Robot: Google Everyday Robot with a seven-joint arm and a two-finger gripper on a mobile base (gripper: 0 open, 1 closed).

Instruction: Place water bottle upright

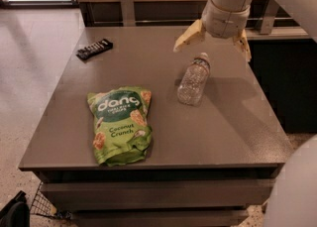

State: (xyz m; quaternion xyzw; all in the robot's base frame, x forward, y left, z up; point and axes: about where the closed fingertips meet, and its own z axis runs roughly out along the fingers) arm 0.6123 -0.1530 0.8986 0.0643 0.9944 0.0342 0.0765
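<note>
Our gripper (211,51) hangs wide open over the far end of the water bottle (193,81), which lies flat on the table (237,122). We think grabbing it and standing it up are left.

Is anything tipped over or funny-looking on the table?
Yes. The bottle lies on its side on the table, right of the bag, instead of standing up. The open gripper hovers above its cap, not touching it.

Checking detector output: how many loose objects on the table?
3: water bottle lying center-right below the open tool; green snack bag front-left; black bar far-left. None looks hidden.
</note>
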